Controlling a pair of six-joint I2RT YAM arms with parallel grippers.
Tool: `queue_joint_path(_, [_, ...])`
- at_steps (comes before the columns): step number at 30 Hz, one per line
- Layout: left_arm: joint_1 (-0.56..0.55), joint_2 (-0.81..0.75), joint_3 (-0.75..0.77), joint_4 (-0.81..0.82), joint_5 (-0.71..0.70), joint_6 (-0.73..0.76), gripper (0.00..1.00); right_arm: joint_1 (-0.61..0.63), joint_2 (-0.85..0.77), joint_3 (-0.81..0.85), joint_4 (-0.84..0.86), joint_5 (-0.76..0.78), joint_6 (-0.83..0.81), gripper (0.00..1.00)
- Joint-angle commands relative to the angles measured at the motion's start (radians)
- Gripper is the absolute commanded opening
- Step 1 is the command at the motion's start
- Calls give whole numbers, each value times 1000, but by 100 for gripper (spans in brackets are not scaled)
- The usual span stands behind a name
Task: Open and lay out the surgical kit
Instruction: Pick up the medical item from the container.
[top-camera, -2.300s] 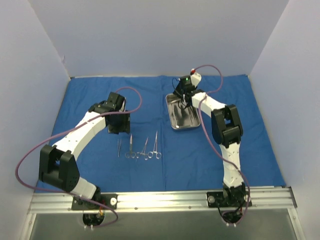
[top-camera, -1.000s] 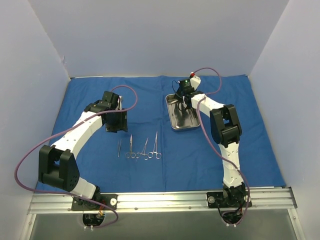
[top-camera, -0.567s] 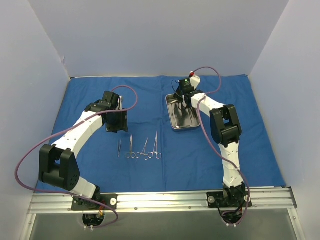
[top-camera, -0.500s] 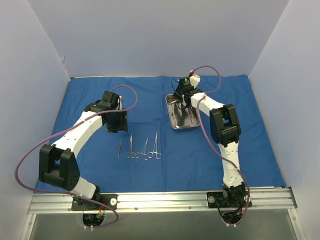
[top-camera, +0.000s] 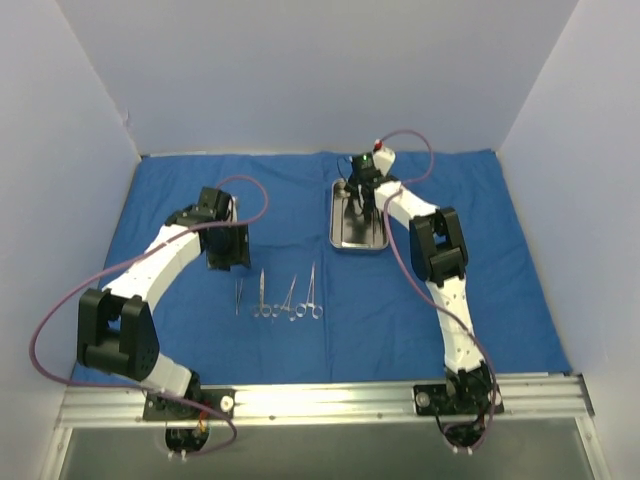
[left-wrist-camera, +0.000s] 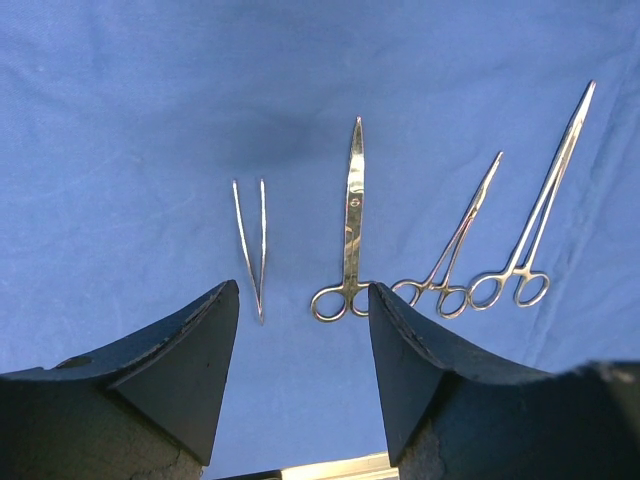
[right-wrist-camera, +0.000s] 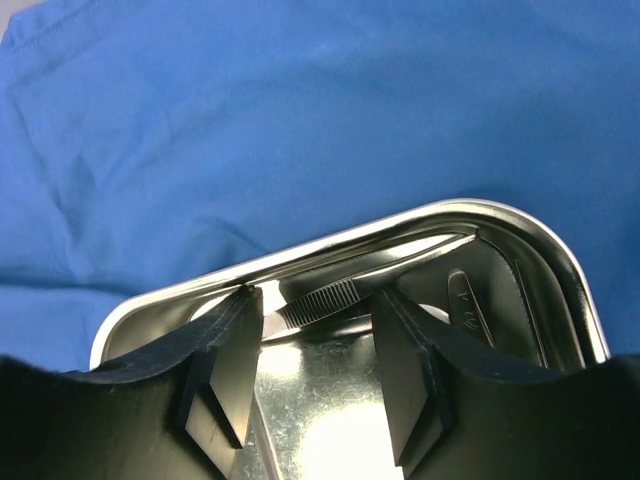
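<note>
The royal-blue cloth (top-camera: 500, 270) lies spread flat over the table. The steel tray (top-camera: 334, 215) sits on it right of centre. My right gripper (top-camera: 362, 197) is open with its fingers down inside the tray's far end. In the right wrist view the gripper (right-wrist-camera: 318, 312) straddles a ribbed pair of tweezers (right-wrist-camera: 325, 298) lying against the tray rim (right-wrist-camera: 330, 240), with gaps on both sides. My left gripper (top-camera: 228, 250) is open and empty above the cloth. Beyond it lie tweezers (left-wrist-camera: 250, 240), scissors (left-wrist-camera: 351, 225) and two forceps (left-wrist-camera: 462, 235), side by side (top-camera: 280, 297).
Pale walls close in the left, back and right sides. An aluminium rail (top-camera: 320, 400) with both arm bases runs along the near edge. Purple cables (top-camera: 60, 320) loop off each arm. Bare cloth lies left of the instruments and right of the tray.
The tray has swung from tilted to nearly square and shifted slightly left and away. My right gripper moved with it at its far end. My left gripper drifted a little left.
</note>
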Motion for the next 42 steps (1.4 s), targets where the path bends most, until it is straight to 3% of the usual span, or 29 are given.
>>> queue_joint_path(1, [24,-42,9,48,31,20,64,-11,86,33,-142,24,33,45])
queue_joint_path(6, [28,-50,29,39,45,17,64,-35,68,-28,-162,-26,77,36])
queue_joint_path(7, [29,-50,27,43,49,14,64,-38,66,-30,-163,-34,71,22])
queue_joint_path(10, [29,-47,27,48,52,14,64,-58,64,-33,-180,-83,57,9])
queue_joint_path(16, [29,-56,33,40,51,5,64,-72,0,-77,-159,-157,-30,1])
queue_joint_path(25, [29,-79,41,31,34,-9,63,-81,-173,-218,7,-265,-17,0])
queue_joint_path(35, [26,-118,70,6,43,-19,62,-81,-345,-270,-73,-247,-19,0])
queue_joint_path(42, [20,-113,52,26,66,-40,61,-81,-298,-215,-103,-247,-85,0])
